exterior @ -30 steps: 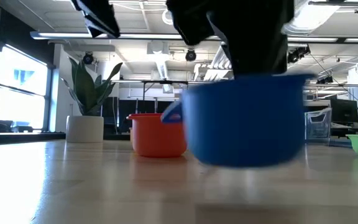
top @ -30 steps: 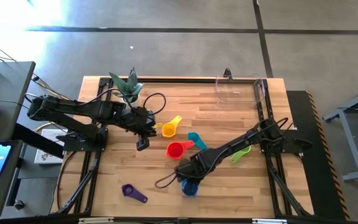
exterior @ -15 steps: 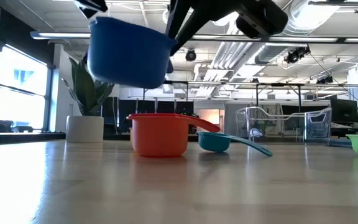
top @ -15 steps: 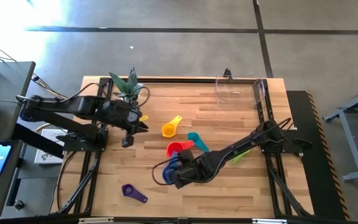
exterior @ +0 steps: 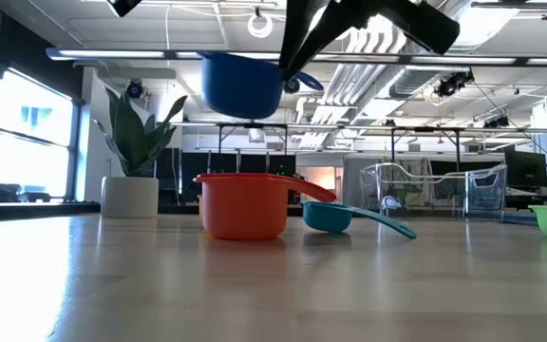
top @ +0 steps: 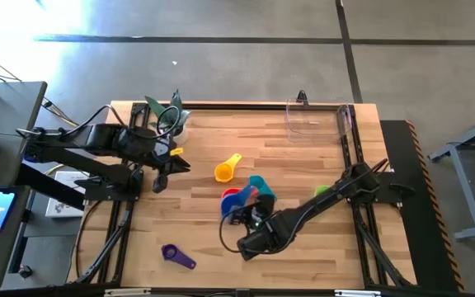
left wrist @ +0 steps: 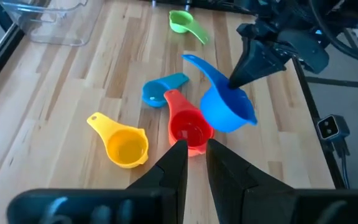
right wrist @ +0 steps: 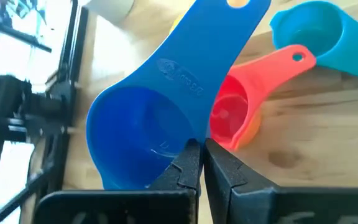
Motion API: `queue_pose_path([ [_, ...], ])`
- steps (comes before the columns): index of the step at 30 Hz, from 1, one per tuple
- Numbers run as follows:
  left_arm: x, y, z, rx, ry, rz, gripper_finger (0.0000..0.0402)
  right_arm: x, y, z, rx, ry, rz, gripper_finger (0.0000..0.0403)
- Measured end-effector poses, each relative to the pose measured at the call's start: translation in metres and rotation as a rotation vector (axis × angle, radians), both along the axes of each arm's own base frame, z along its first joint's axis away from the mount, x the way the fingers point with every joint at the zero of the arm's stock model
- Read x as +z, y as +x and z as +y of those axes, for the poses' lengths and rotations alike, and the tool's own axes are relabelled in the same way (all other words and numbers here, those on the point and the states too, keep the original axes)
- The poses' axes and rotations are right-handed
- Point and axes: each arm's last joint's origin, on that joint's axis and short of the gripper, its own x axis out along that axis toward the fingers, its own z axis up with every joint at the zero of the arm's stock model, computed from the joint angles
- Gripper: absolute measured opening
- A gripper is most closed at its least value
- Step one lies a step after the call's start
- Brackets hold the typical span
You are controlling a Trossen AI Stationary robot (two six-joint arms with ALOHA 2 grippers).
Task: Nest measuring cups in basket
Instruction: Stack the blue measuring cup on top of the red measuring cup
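Note:
My right gripper [top: 246, 213] is shut on the blue measuring cup [exterior: 243, 84], which hangs over the red cup [exterior: 243, 204]. The red cup stands on the table with its handle toward the teal cup [top: 262, 186]. The yellow cup [top: 225, 171] lies farther back, the purple cup [top: 177, 256] near the front edge, and the green cup [left wrist: 186, 23] beside my right arm. The clear basket [top: 316, 120] stands at the far right. My left gripper [top: 157, 183] hovers near the left edge, open by a narrow gap [left wrist: 192, 162] with nothing in it. My right gripper pinches the blue cup between its two fingers where the handle joins the bowl's rim [right wrist: 194, 138]. The fingers [left wrist: 241, 74] slant down from the table's near right side. The cup is lifted clear, roughly upright, with its handle [left wrist: 197, 65] sticking out past the fingers.
A green plant in a white pot [exterior: 131, 195] stands at the far left corner, close to my left arm. Bare wood lies between the purple cup and the cluster of cups in the middle.
My right gripper has risen and gone toward the far edge with the blue cup, rolling its wrist. The cup has come off the table near the front and now hangs over the red cup. My left gripper has drawn back toward the left edge and risen.

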Motion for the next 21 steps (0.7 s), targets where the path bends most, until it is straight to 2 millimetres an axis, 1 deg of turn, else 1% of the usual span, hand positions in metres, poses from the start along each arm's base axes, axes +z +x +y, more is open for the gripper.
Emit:
queue_pose_path([
  [2, 0.000, 0.000, 0.000, 0.008, -0.011, 0.005, 0.0049, 0.000, 0.001, -0.003, -0.025, 0.006, -0.012, 0.0000],
  [9, 0.000, 0.000, 0.000, 0.011, -0.015, 0.004, 0.0049, -0.012, 0.005, -0.015, -0.087, 0.032, -0.024, 0.0000],
  [16, -0.002, -0.001, 0.000, -0.015, 0.020, 0.018, 0.0049, -0.028, 0.008, -0.028, -0.103, 0.084, 0.026, 0.0000],
  [21, -0.003, -0.002, 0.000, -0.015, 0.022, 0.033, 0.0049, -0.029, 0.011, -0.037, -0.111, 0.095, 0.040, 0.0000],
])
